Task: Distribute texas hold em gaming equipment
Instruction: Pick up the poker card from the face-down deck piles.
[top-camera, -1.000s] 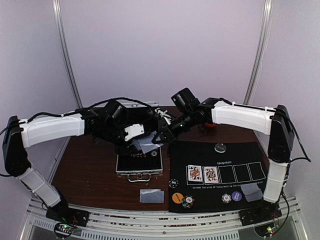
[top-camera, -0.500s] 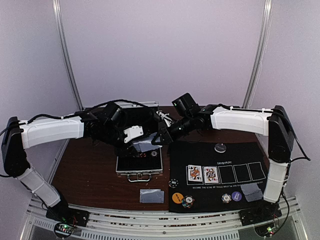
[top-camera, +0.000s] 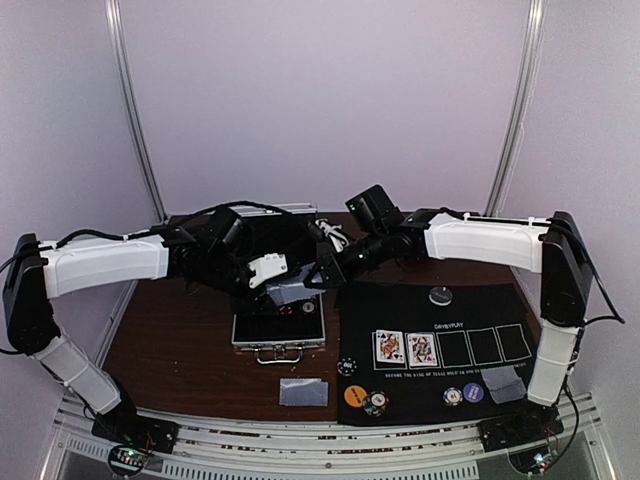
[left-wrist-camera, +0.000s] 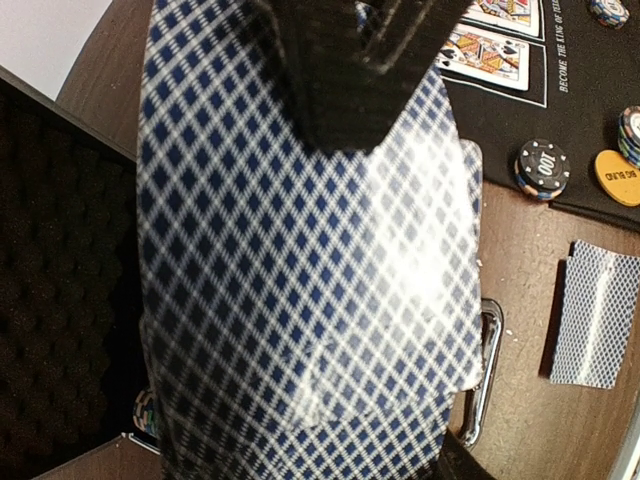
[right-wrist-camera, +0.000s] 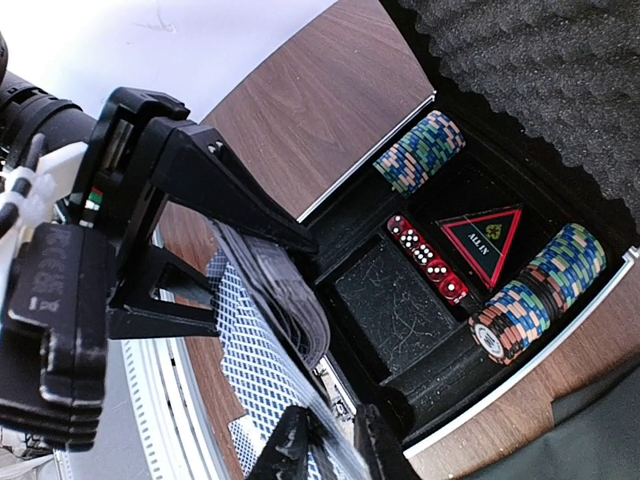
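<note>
My left gripper (top-camera: 279, 284) is shut on a deck of blue-checked playing cards (left-wrist-camera: 300, 280), held above the open silver case (top-camera: 280, 332). One black finger (left-wrist-camera: 350, 70) presses on the top card; the other is hidden under the deck. My right gripper (right-wrist-camera: 332, 448) has reached the deck's edge (right-wrist-camera: 268, 300), its jaws slightly apart with the top card's corner between them. Two cards (top-camera: 405, 348) lie face up on the black mat (top-camera: 440, 318). Face-down card piles (top-camera: 303, 392) (top-camera: 505, 383), chip stacks (top-camera: 376, 403) (top-camera: 453, 397) and an orange disc (top-camera: 355, 395) sit along the front.
The case holds chip rolls (right-wrist-camera: 420, 150) (right-wrist-camera: 530, 300), red dice (right-wrist-camera: 427, 258) and an ALL IN triangle (right-wrist-camera: 482, 240). Its foam-lined lid (left-wrist-camera: 60, 250) stands open behind. A dark disc (top-camera: 439, 295) lies at the mat's far edge. Both arms meet over the case.
The right gripper has come down and left onto the deck's edge, and its jaws have parted from shut. The left gripper has stayed put with the deck.
</note>
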